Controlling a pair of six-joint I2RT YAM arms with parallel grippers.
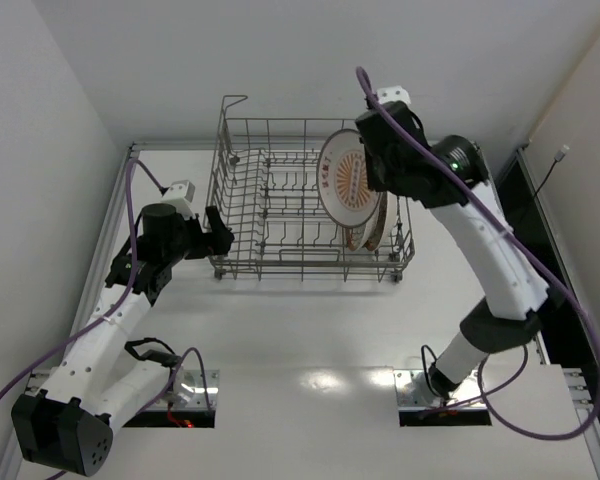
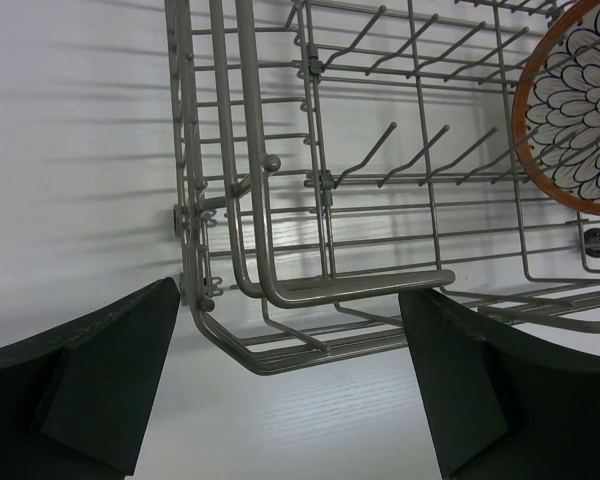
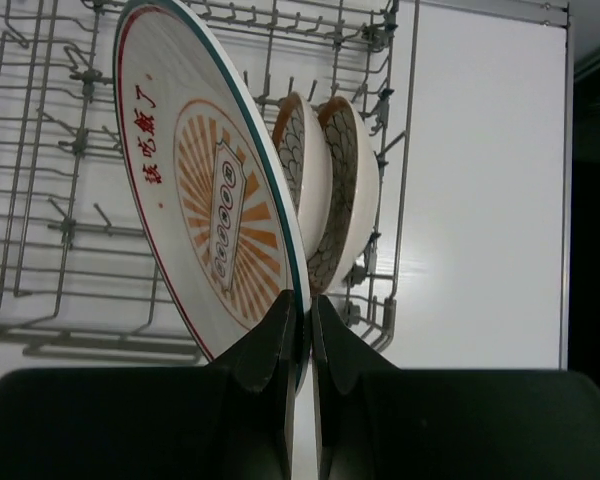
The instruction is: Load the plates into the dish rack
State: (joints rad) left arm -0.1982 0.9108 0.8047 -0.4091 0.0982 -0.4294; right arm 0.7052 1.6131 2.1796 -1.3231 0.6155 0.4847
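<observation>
One set of fingers holds nothing: the left fingers [image 1: 218, 232] stand wide at the near left corner of the rack [image 1: 300, 262]. In the wrist view the corner wires lie between them, though I cannot tell whether they touch. The rack sits on the desk [image 1: 310, 340], with its tall loop [image 1: 235, 105] at the far left corner and most of its tines bare. Right of the middle is the sunburst plate [image 3: 215, 200] — on edge, tilted, pinched at its upper rim by the right fingers [image 3: 275, 345], which are closed thin on it. I cannot tell whether its lower edge rests on the wires. Just right of it, two brown plates [image 3: 352, 190] stand upright in the rack's right end, close together.

The sunburst plate looks ceramic: stiff, fairly heavy for a rim pinch, and glazed, so slippery. It would likely chip against wire or its neighbours. The rim is the only place to take it while it stands on edge, and so narrow a hold lets it swing, so a slow descent seems wise.

In the way are the tines below, which must pass either side of the rim, and the nearest brown plate — little room there. The light wire rack may slide if knocked, and the left fingers look placed to steady it.
</observation>
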